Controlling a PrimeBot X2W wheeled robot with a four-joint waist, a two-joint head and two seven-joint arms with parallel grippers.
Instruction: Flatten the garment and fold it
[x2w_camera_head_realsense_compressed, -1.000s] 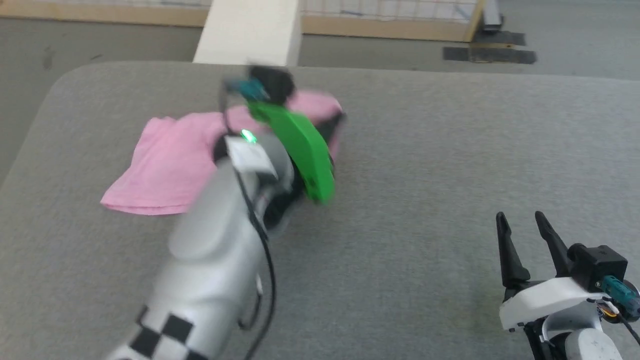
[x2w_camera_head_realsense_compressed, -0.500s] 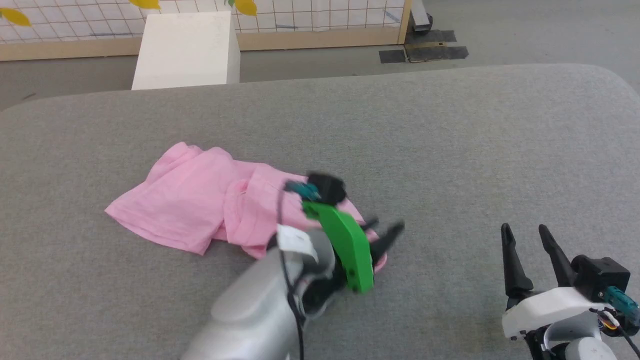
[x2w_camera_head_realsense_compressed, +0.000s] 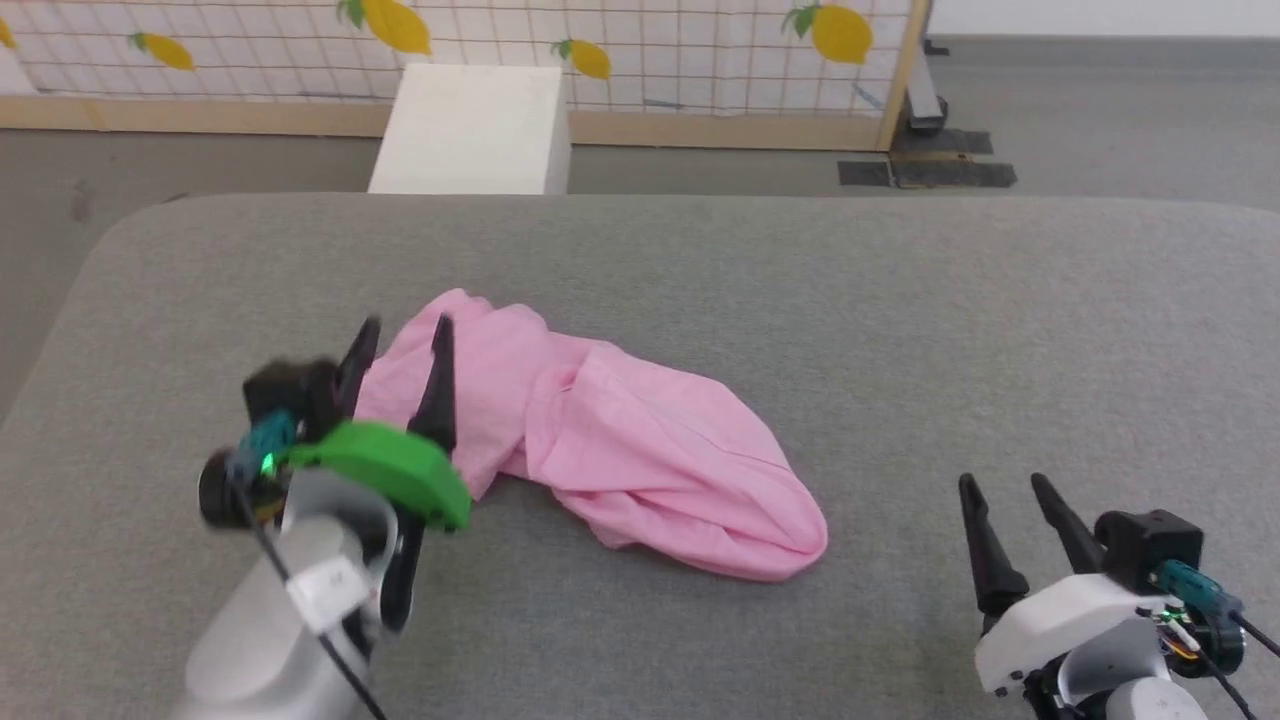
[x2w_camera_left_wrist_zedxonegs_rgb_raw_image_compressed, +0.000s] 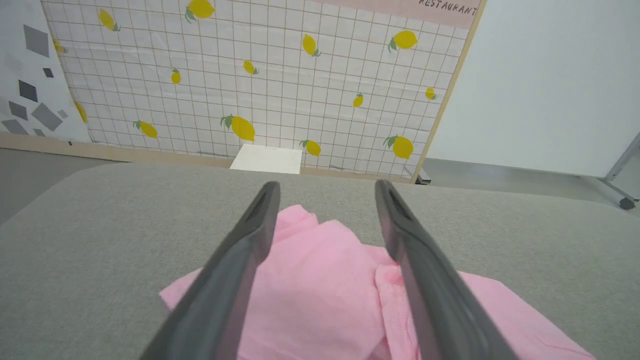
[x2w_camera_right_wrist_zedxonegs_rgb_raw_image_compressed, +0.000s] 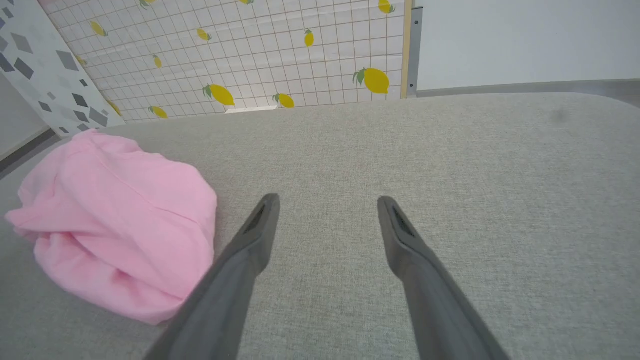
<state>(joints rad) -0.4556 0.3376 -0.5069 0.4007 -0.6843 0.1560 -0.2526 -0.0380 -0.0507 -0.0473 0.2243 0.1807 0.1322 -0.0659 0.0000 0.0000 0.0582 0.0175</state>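
Grey padded table, lemon-print grid wall, white box

You've got 1 crumpled light-pink thin cloth garment and 1 grey fabric-topped desk. 2 dark long-fingered grippers: left gripper, right gripper. Also 1 white rectangular block and 1 white grid panel with yellow lemon prints.

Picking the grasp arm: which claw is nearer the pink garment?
Left. The left claw is open at the left end of the garment; the right claw, also open, sits off to its right, apart.
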